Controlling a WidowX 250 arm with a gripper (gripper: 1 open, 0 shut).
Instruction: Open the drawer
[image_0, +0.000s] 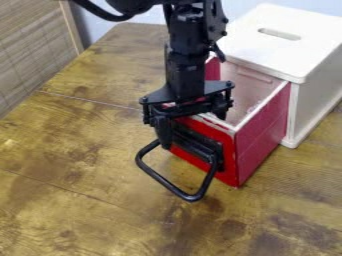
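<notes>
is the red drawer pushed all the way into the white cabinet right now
No, the drawer juts out of the white cabinet, showing its pale pink inside.

The robot's arm (187, 55) is black and slender, with chunky, angular joints; at its eleven o'clock a thick black cable (96, 10) curves, smooth and glossless.
</notes>
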